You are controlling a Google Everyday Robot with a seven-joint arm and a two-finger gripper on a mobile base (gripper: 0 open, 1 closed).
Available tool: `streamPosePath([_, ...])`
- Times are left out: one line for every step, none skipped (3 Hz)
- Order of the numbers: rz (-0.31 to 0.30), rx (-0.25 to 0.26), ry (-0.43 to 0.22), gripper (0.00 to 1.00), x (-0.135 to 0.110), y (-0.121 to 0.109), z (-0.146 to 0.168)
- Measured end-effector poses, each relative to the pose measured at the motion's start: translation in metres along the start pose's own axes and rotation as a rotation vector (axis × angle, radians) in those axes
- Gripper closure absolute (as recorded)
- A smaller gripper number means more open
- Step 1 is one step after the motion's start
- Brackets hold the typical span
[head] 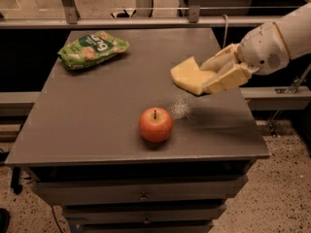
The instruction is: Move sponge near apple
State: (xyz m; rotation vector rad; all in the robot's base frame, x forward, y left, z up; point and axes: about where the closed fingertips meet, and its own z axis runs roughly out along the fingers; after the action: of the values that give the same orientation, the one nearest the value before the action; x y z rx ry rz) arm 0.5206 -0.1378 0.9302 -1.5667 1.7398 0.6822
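The pale yellow sponge is held in my gripper, above the right side of the grey table. The gripper comes in from the right on a white arm and its yellowish fingers are shut on the sponge's right end. The red-orange apple with a dark stem stands on the table near the front middle, below and left of the sponge, apart from it.
A green snack bag lies at the table's back left. Drawers sit under the tabletop. A metal rail runs behind the table, and speckled floor lies on the right.
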Motion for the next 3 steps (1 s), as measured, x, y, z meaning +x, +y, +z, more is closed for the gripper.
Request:
streamPosePath([0.014, -0.019, 0.016, 1.00, 0.015, 0.015, 0.005])
streamPosePath([0.012, -0.048, 0.015, 1.00, 0.028, 0.025, 0.011])
streamPosePath([-0.003, -0.068, 0.008, 0.82, 0.042, 0.027, 0.016])
